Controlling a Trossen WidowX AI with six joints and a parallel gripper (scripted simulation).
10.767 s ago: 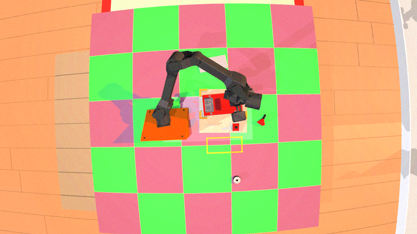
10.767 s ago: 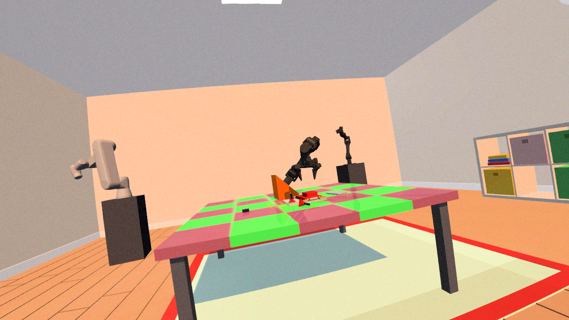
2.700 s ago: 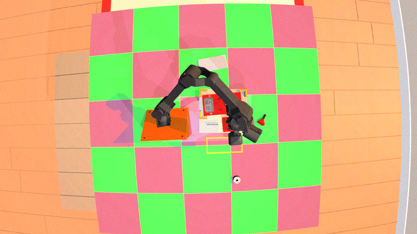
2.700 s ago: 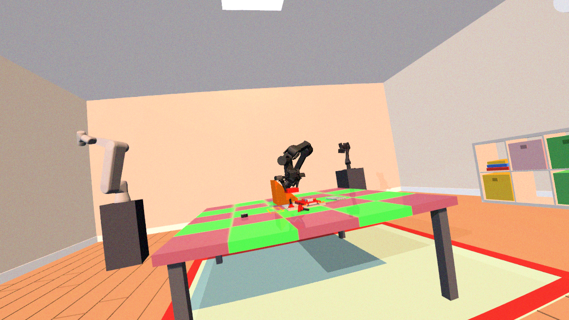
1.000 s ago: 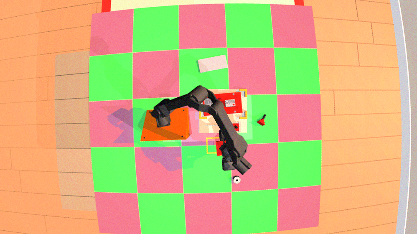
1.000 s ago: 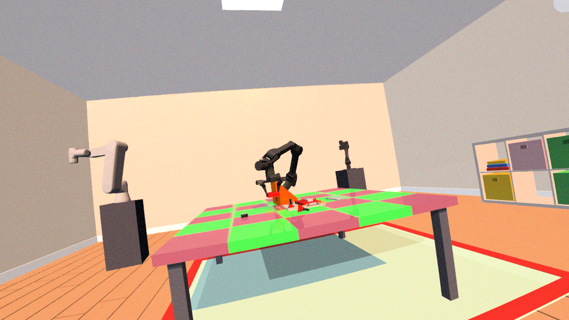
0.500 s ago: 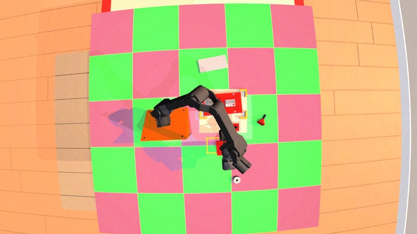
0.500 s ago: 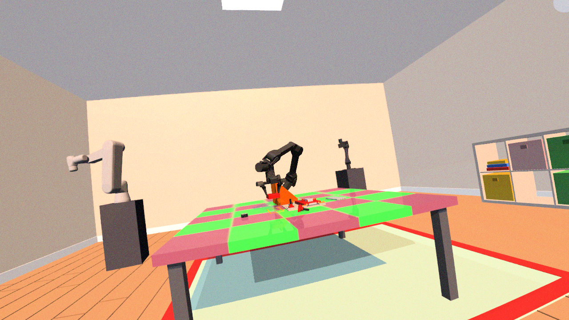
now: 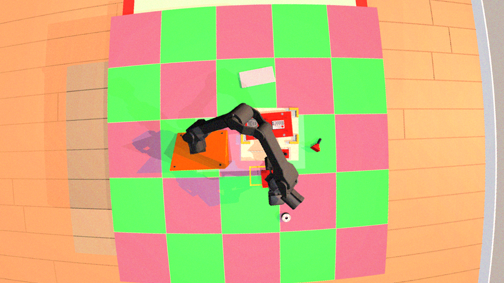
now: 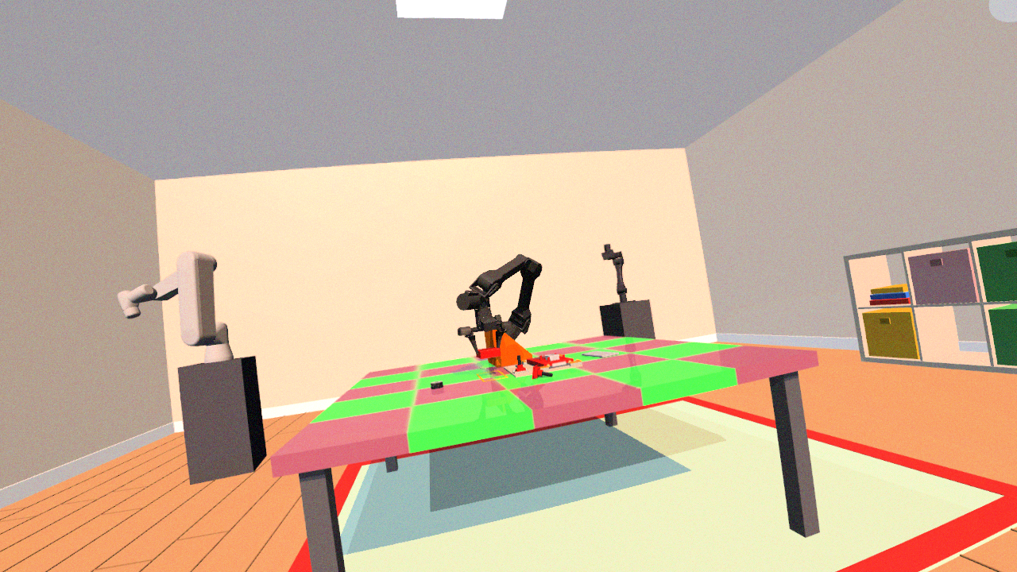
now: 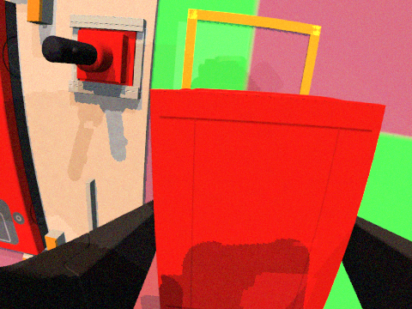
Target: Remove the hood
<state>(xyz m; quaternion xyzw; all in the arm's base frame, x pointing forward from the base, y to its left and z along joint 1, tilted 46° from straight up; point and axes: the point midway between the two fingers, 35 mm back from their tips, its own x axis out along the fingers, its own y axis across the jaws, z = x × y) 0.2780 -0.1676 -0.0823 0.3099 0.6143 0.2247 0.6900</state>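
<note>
My gripper is shut on the red hood, one black finger on each side of it. The hood is a red block with thin panel lines, held above the table. The marked area is a yellow outline; its far part shows beyond the hood in the wrist view, and the hood hides its near part. No other object shows in the visible part. The red toy car is on the beige board, partly hidden by the arm in the top view.
A red piece with a black peg sits in a grey frame on the board, close to the marked area. A similar loose piece lies beyond the board. A small ring, an orange wedge block and a pale slab also stand around.
</note>
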